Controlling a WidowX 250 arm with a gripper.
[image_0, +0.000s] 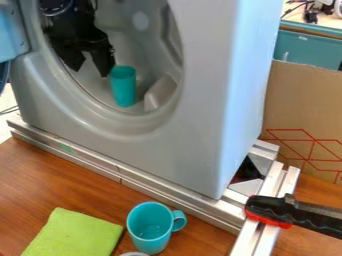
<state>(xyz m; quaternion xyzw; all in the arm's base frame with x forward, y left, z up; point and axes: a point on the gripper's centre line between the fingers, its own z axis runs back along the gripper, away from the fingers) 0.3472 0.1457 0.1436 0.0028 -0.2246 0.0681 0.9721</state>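
So I've got my gripper (89, 72) inside the round opening of this grey washer-style shell (200, 135), hanging down from the black arm (63, 22) at the upper left. Jaws are open, pretty clear gap between the two fingers, nothing held. The closest thing to it is a teal cup (124, 90), standing rim-up on the floor of the opening, just off the finger on the right side of the view. Can't tell from this angle if they're actually touching. On the cup's other side there's a raised grey ledge (161, 92).

Outside, the shell sits on silvery metal rails (143, 184) on a brown wood table (60, 175). Down front I've got a teal mug (150, 244), upright, handle pointing toward the right of the view, with a lime green cloth (73, 235) lying flat near it on the left. Some small round thing (133, 254) is cut off by the bottom edge, no clue what it is. Over on the right, a black clamp (270, 207) with a red pad lies across the rails, and behind that is a cardboard panel (300, 110) with red lines printed on it.
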